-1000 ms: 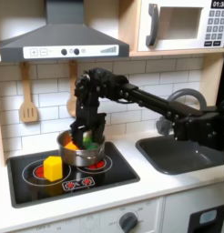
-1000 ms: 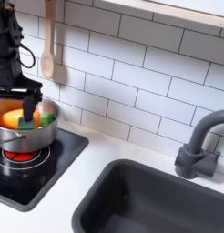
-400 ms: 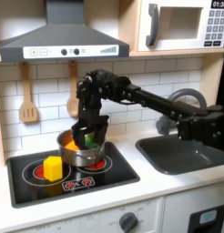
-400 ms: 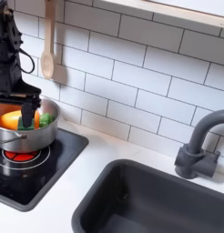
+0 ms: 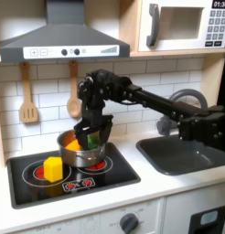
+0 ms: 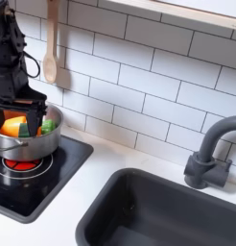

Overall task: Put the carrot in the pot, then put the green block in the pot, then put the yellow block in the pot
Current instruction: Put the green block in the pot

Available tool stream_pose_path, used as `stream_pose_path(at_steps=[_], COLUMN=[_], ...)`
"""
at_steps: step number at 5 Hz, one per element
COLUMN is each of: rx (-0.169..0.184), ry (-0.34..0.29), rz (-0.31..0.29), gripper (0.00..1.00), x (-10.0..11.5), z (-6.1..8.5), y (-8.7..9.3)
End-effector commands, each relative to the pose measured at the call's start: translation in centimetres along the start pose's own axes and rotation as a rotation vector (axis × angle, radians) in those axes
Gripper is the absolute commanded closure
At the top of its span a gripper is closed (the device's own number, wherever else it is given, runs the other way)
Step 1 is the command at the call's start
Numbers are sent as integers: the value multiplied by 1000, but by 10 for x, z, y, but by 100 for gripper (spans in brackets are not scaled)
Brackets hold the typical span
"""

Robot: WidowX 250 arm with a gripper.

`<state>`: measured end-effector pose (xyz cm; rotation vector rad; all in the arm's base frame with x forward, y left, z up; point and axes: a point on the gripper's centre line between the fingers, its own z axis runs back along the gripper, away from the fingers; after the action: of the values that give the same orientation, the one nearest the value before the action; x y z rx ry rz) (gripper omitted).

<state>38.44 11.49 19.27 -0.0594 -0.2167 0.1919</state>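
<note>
Carrot (image 5: 72,143), one only, lies inside the single steel pot (image 5: 80,157), its orange body against the pot wall nearest the first exterior view's left. One green block (image 5: 91,141) sits beside it in the pot, directly under the gripper (image 5: 93,137), whose jaws straddle the cube; whether they press it I cannot tell. In the second exterior view the green block (image 6: 48,125) shows just beside the carrot (image 6: 11,125) above the pot's rim (image 6: 24,145). One yellow block (image 5: 53,168) stands on the hob (image 5: 105,184), on its front-left burner, near the pot but apart from it.
</note>
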Motion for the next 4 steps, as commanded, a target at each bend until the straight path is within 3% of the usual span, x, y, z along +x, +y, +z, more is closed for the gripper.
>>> stream_pose_path(at_steps=[1, 2, 3, 4], rx=[-23, -41, -38, -51], ry=[10, 53, 86, 74], rz=[-50, -94, -175, -197], gripper=[0, 0, 0, 0], x=[-1, -5, -4, 0], z=[1, -6, -3, 1], y=[-6, -10, -21, -30])
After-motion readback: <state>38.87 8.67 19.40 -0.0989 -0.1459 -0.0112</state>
